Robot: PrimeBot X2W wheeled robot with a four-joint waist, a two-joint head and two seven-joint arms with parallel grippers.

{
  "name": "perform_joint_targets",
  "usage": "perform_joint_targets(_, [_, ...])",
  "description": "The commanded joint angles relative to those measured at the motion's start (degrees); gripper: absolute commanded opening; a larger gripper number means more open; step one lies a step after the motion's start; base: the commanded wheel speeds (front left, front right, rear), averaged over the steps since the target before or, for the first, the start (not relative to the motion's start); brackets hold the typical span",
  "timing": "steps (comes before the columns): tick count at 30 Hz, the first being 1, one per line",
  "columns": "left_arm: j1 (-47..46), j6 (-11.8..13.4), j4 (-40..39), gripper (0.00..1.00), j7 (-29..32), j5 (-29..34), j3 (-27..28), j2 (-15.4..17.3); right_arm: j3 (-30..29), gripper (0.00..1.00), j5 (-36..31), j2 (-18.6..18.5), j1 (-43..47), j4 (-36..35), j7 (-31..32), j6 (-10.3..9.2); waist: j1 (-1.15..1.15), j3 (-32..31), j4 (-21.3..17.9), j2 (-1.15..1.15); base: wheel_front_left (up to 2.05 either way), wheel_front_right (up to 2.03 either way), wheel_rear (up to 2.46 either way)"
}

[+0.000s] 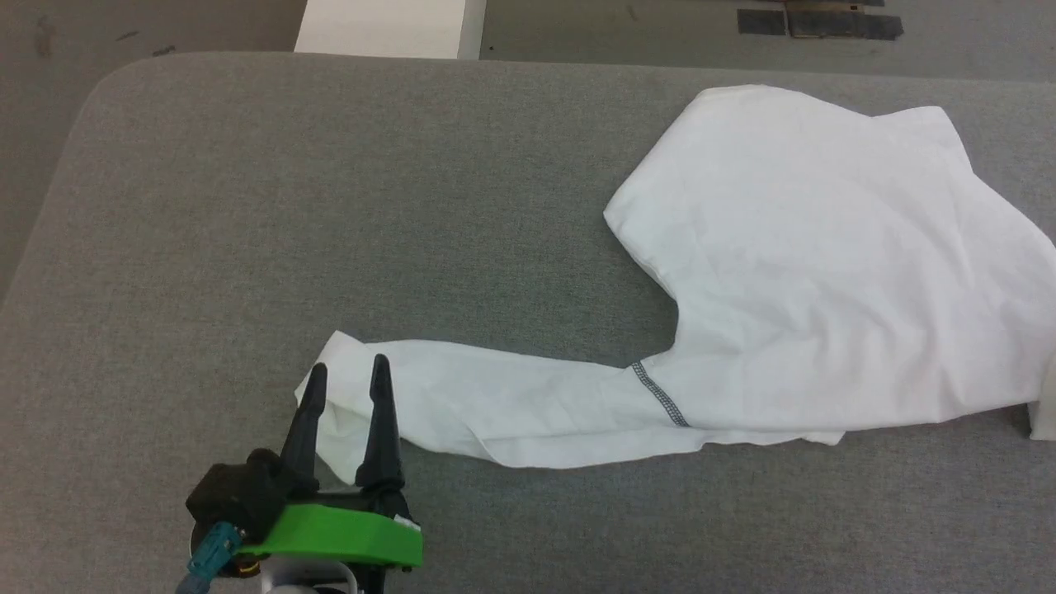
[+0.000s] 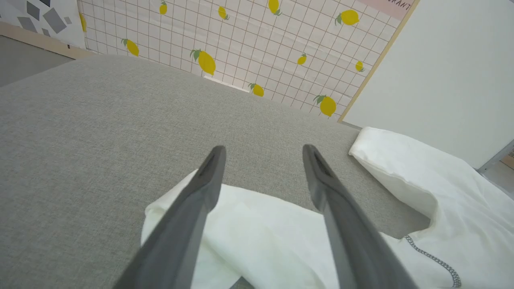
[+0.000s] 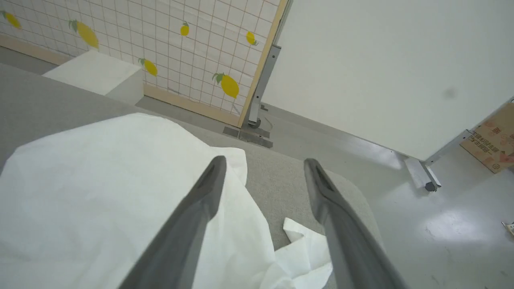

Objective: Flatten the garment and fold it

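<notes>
Only "RANT" reads — on a pink band (image 2: pixel 395 4) above the lemon-patterned wall (image 2: pixel 249 40) — print on the cardboard box (image 3: pixel 492 136) too small.

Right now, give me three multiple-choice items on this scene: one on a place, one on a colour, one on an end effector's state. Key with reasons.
1. Where over the garment is the left end effector?
A. the body
B. the cuff end of the sleeve
C. the neck

2. What colour is the stitching across the sleeve?
A. red
B. yellow
C. dark grey

3. How does the right end effector stand?
A. open, holding nothing
B. shut on fabric
C. shut, empty

Key:
1 B: in the head view its fingers straddle the sleeve's end.
2 C: a dark grey seam line crosses the white fabric.
3 A: its fingers stand wide apart above the garment, with nothing pinched.
</notes>
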Motion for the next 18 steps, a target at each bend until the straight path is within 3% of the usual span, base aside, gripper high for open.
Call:
perform_joint_targets(1, [-0.3, 0.1, -0.1, 1.0, -0.3, -0.1, -0.1, -0.1, 1.6, 1.0, 1.2, 0.2, -1.3, -0.5, 0.9, -0.1, 0.0, 0.4, 0.4, 0.0, 0.0, 0.0, 0.0])
perform_joint_targets(5, [-1.3, -0.1, 0.1, 1.0, -0.3, -0.5, -0.8, -0.1, 11.5, 1.0, 5.2, -0.9, -4.7, 0.9, 5.4, -0.1, 0.0, 1.8, 2.1, 0.0, 0.0, 0.0, 0.0])
perform_joint_targets(10, [-2.1, 0.0, 0.5, 1.0, -0.3, -1.2, -1.9, -0.1, 23.6, 1.0, 10.4, -0.6, -10.0, 7.7, 12.4, -0.1, 0.0, 3.2, 4.9, 0.0, 0.0, 0.0, 0.0])
perform_joint_targets(14, [-2.2, 0.3, 0.7, 1.0, -0.3, -2.0, -2.6, -0.1, 30.6, 1.0, 12.7, -0.7, -13.6, 14.4, 16.0, -0.1, 0.0, 3.9, 7.1, 0.0, 0.0, 0.0, 0.0])
perform_joint_targets(18, [-2.4, 0.9, 0.6, 1.0, -0.3, -2.6, -4.1, -0.1, 34.5, 1.0, 13.0, -0.2, -15.7, 21.3, 15.8, -0.1, 0.0, 4.4, 9.3, 0.0, 0.0, 0.0, 0.0])
